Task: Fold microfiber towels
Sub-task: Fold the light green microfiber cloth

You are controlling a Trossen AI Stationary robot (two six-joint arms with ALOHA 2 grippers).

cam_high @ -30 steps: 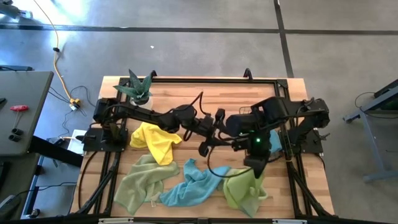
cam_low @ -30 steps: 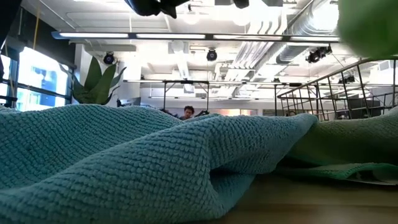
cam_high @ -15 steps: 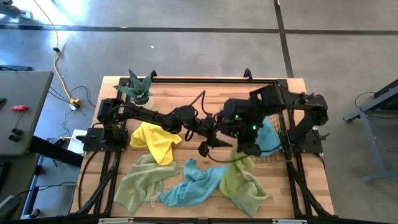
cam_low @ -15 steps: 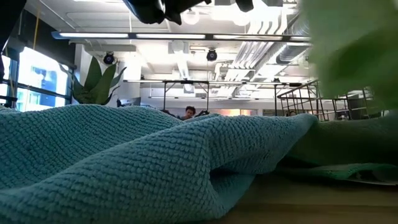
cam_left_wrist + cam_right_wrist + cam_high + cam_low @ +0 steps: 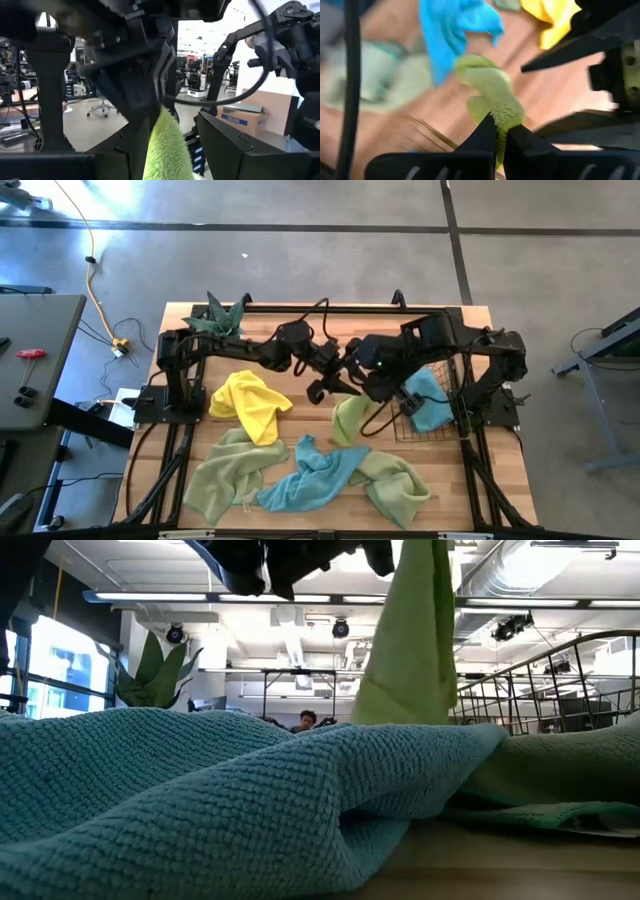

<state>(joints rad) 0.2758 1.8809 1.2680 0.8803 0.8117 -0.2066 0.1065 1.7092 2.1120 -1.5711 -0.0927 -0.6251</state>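
My right gripper (image 5: 375, 390) is shut on a lime green towel (image 5: 350, 418) above the table's middle. The towel hangs as a narrow strip in the low view (image 5: 410, 640). My left gripper (image 5: 322, 387) is open just left of it. In the left wrist view its fingers (image 5: 225, 145) stand on either side of the hanging towel (image 5: 167, 145); whether they touch it I cannot tell. A yellow towel (image 5: 248, 402), two pale green towels (image 5: 225, 475) and a light blue towel (image 5: 310, 475) lie crumpled on the table. My right gripper pinches a bunched upper part of the lime green towel (image 5: 506, 117) between its two fingers (image 5: 485, 132), which point down from above. The towel hangs below the fingers. Its lower end (image 5: 395, 480) is near the table's middle.
A copper wire basket (image 5: 445, 420) at the right holds another light blue cloth (image 5: 428, 402). A potted plant (image 5: 222, 320) stands at the far left corner. The light blue towel fills the foreground of the low view (image 5: 200, 800).
My right gripper has come down a little and gone toward the table's far edge and left with the lime green towel. The towel's upper part is lifted into a hanging strip and its lower end has moved along with it. My left gripper has moved toward the far edge, next to the towel.
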